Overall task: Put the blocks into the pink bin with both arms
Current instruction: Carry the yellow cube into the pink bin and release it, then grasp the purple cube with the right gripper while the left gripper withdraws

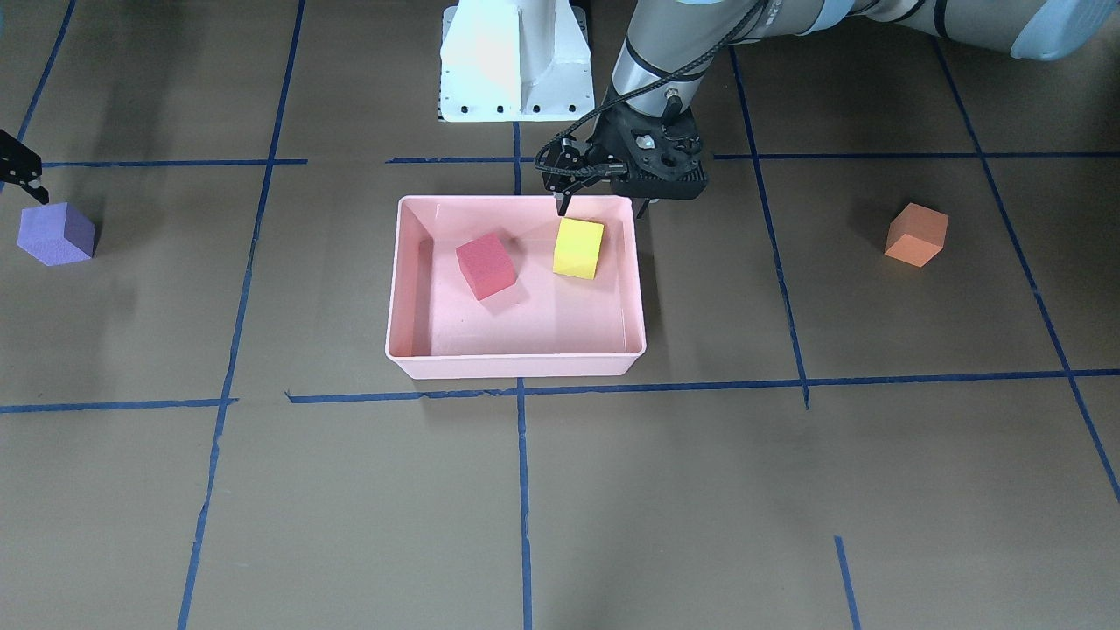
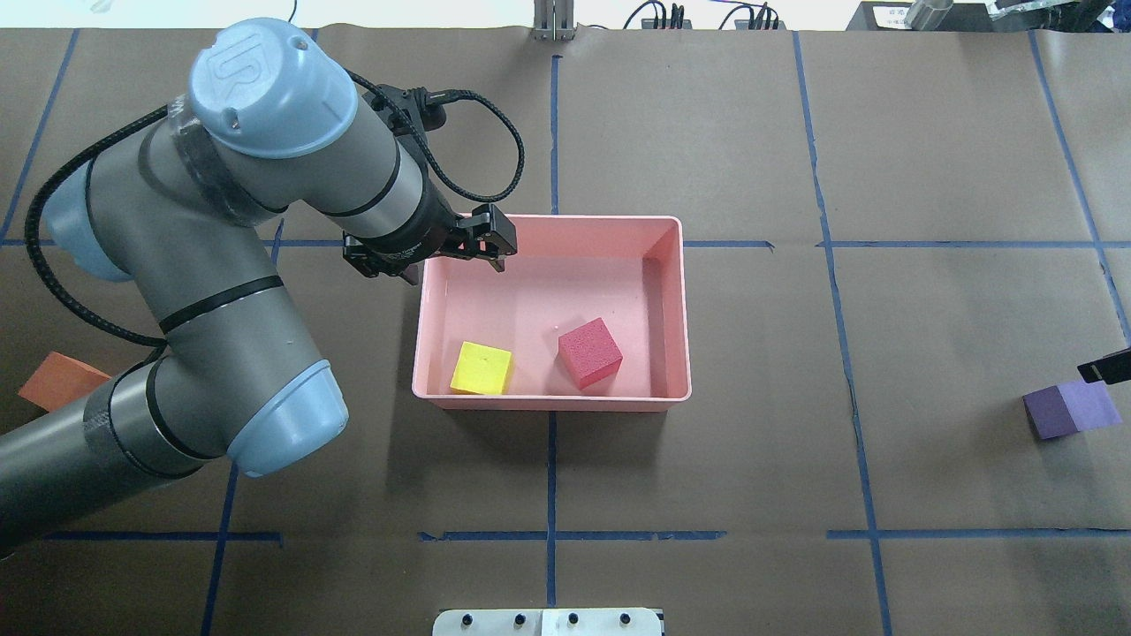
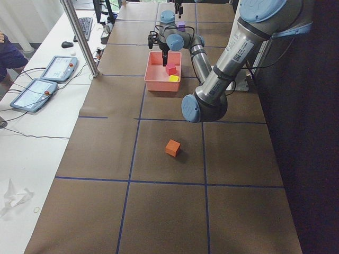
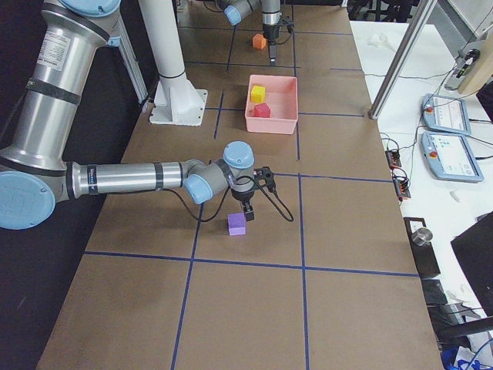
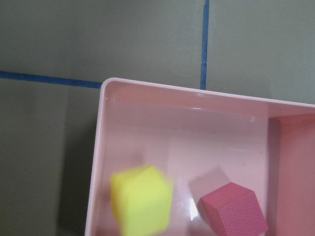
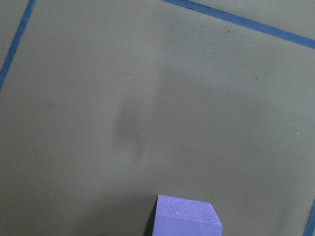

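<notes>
Matte red cube (image 1: 486, 265), yellow cube (image 1: 578, 248) inside pale-pink bin (image 1: 516, 366); left fingers (image 1: 563, 201) spread, empty; right fingers (image 1: 33, 182) by purple cube (image 1: 56, 234), cannot tell.

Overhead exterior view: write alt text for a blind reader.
A pink bin mid-table holds a yellow block and a red block; the open left tool hovers at its upper-left corner. A purple block sits far right by the right tool, an orange block far left behind the left arm.
</notes>
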